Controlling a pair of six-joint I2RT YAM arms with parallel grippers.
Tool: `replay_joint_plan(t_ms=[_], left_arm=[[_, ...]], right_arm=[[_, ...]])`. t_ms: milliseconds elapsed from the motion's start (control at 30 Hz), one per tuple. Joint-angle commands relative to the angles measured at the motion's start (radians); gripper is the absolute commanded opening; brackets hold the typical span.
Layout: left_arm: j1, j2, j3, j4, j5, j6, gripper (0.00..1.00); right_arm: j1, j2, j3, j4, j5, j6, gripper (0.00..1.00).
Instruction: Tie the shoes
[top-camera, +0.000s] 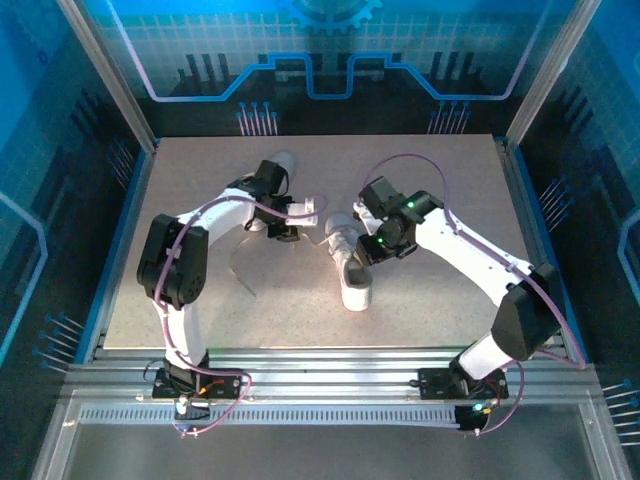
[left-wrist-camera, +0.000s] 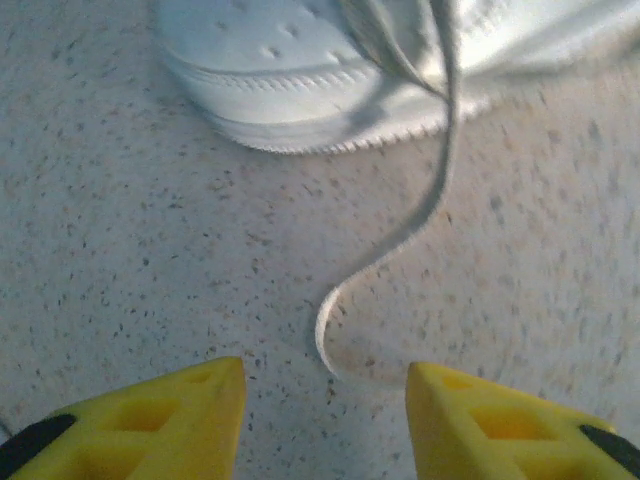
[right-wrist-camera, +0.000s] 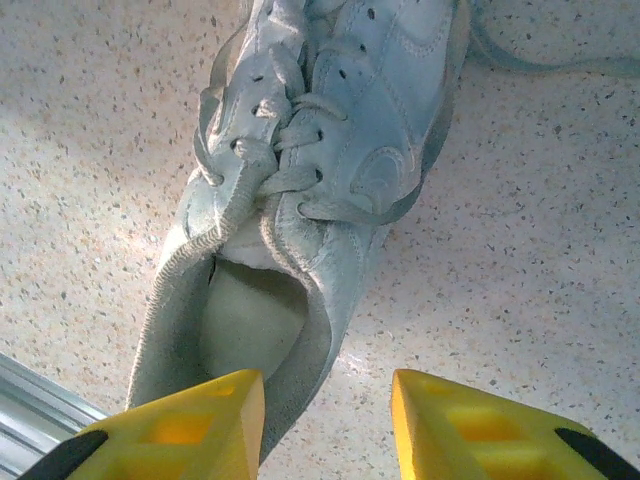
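Seen from above, a beige speckled table (top-camera: 450, 180) sits inside aluminium rails (top-camera: 330, 362) and blue-lit patterned wall panels (top-camera: 320, 60). The middle shoe (top-camera: 352, 282), white and low, lies heel toward the arms. A second shoe (top-camera: 283, 162) lies beyond it to the left, partly under the left arm. The left gripper (top-camera: 290, 230) is just left of the middle shoe and the right gripper (top-camera: 368, 252) is close on its right. At the left wrist, wedge-shaped yellow fingers (left-wrist-camera: 150, 420) stand apart, grasping nothing; a flat woven lace (left-wrist-camera: 440, 190) curls down from a perforated, stitched sneaker toe (left-wrist-camera: 280, 70). At the right wrist, yellow fingers (right-wrist-camera: 480, 430) stand released beside the middle shoe's padded heel collar, and crossed laces run through its punched eyelets.
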Motion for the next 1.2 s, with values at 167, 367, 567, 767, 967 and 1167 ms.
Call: replay_joint_plan(t_ms=[167,367,567,767,967,1167], left_arm=[[-0.060,0.058,0.201,-0.296,-0.250,-0.898,0.47],[-0.062,0.049,0.164,-0.298,-0.243,-1.180,0.48],[-0.061,0.124,0.157,-0.292,-0.234,-1.264,0.46],[-0.052,0.188,0.155,-0.264,-0.233,-1.288,0.44],[-0.041,0.236,0.156,-0.238,-0.191,-1.298,0.14],[-0.032,0.112,0.090,-0.224,-0.092,-1.391,0.00]], right_arm=[[0.055,-0.085,-0.031,0.083,0.027,0.097,0.37],[0.094,-0.128,-0.072,0.147,0.034,0.147,0.36],[0.130,-0.132,-0.073,0.168,0.048,0.165,0.35],[0.164,-0.110,-0.075,0.188,0.054,0.197,0.35],[0.205,-0.077,-0.063,0.222,0.060,0.224,0.35],[0.229,-0.085,-0.112,0.335,0.051,0.276,0.33]])
